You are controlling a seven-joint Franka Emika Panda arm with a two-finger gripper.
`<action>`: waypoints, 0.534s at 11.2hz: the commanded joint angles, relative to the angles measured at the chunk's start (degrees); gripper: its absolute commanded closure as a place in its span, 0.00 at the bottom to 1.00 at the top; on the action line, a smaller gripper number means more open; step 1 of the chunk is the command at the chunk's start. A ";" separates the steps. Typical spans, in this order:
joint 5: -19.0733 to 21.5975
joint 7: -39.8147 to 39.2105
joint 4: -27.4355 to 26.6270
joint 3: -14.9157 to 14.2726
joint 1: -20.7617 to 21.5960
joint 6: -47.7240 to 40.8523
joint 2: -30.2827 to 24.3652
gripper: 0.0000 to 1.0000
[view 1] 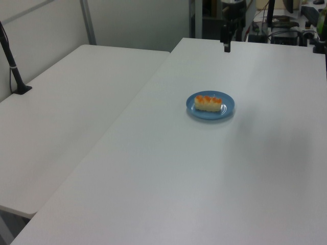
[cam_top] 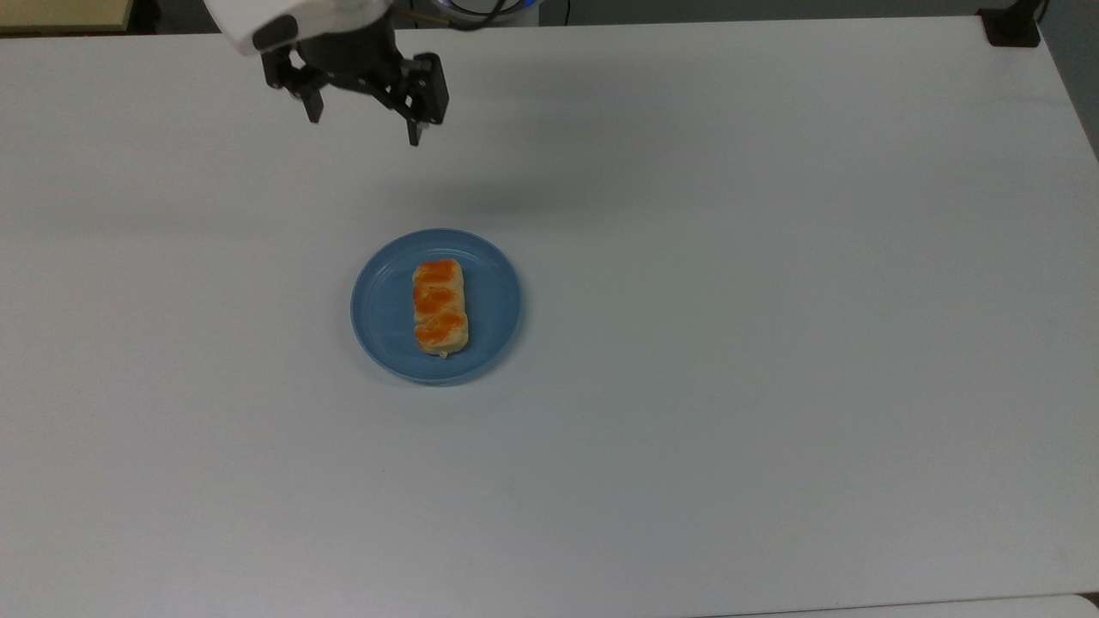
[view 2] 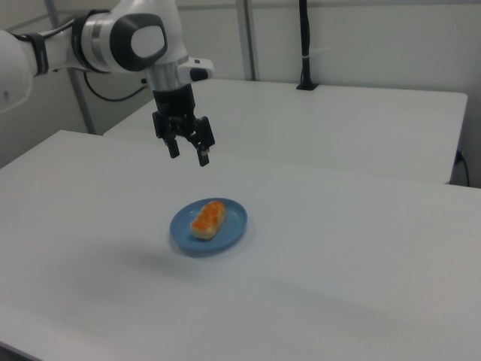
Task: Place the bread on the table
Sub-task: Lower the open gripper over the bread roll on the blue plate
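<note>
The bread, a pale loaf with three orange bumps, lies on a round blue plate near the middle of the white table. My gripper hangs open in the air, fingers pointing down, with nothing between them. In the top view it is above the table's upper part, up and a little left of the plate. In the left view the gripper appears beyond the plate near the far edge.
A second white table adjoins this one. A black post is clamped to it. A black clamp sits at the table's corner on the top view's upper right.
</note>
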 commanded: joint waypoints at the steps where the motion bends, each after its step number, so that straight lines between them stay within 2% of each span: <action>1: 0.44 0.95 -0.25 -0.27 3.12 7.49 6.30 0.00; 6: -0.62 0.87 -0.86 -0.36 5.31 18.92 18.35 0.00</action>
